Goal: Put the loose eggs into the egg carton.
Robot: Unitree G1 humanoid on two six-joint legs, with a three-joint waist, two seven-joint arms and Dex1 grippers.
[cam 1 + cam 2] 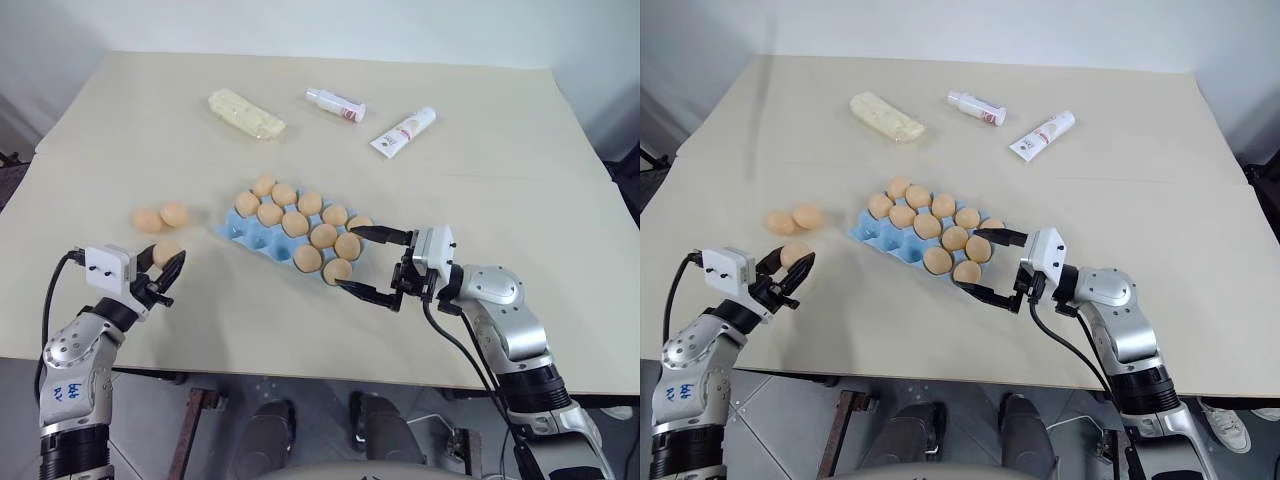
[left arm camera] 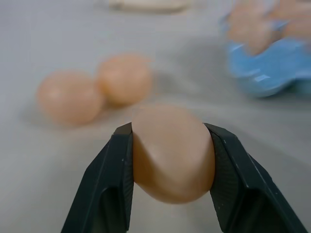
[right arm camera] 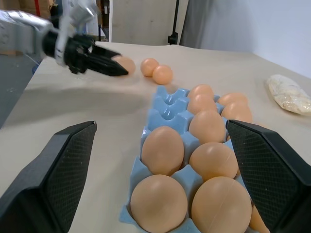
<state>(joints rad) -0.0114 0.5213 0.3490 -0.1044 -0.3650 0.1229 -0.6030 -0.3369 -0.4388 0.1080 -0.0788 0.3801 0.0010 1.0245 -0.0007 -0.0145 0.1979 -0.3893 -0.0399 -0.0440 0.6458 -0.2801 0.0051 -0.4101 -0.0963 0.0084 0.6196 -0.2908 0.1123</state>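
My left gripper [image 1: 166, 272] is shut on one loose egg [image 2: 172, 160], pale orange-tan, held just above the table to the left of the egg carton [image 1: 245, 232]. Two more loose eggs [image 1: 147, 220] [image 1: 174, 213] lie side by side on the table just beyond it. The carton is a light blue cupped tray, with several eggs filling its right part and bare cups along its near left side. My right gripper [image 1: 348, 260] is open, with one finger on each side of the carton's near right end. It holds nothing.
At the back of the table lie a pale yellow wrapped block [image 1: 246, 113], a small white bottle [image 1: 336, 105] and a white tube [image 1: 404, 132]. The table's front edge [image 1: 300, 368] runs close below both grippers.
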